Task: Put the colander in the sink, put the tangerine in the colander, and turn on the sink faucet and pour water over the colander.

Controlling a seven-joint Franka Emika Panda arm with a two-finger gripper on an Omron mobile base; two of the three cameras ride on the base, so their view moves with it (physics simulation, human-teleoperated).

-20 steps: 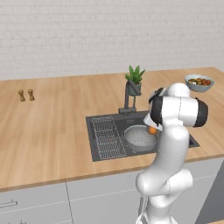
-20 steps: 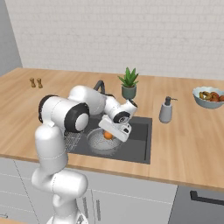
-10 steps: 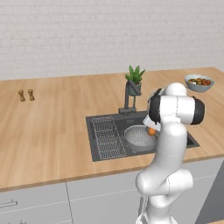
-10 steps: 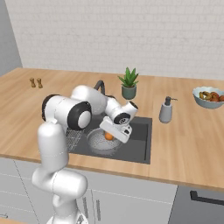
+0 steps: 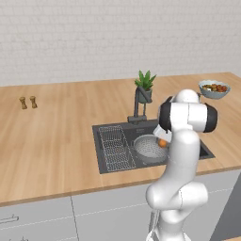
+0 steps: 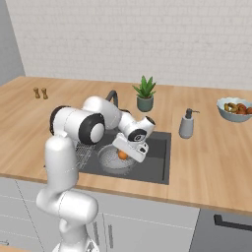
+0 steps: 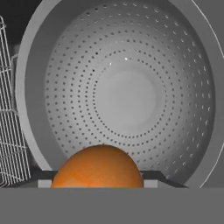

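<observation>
I run this rig from a distance, and here, reading left to right along the worktop: two small shakers stand near the back left edge, well apart from everything else. The sink is let into the middle of the worktop, with a wire rack lying in its left half. Just right of the rack sits the colander, already down in the basin. The sink faucet rises at the sink's back edge, a potted plant just behind it.

My tool hangs directly over the colander, clenched on the tangerine; the hand view shows the orange fruit pinned between the tips with the perforated bowl open below it.

Against the frames of a second ago, little has changed: the arm has settled slightly lower and closer over the bowl, grip unaltered. I judge the first step done and the second at the point of release; the faucet is untouched.

Further right stands a grey soap dispenser, and a bowl of mixed fruit sits near the back right edge.
</observation>
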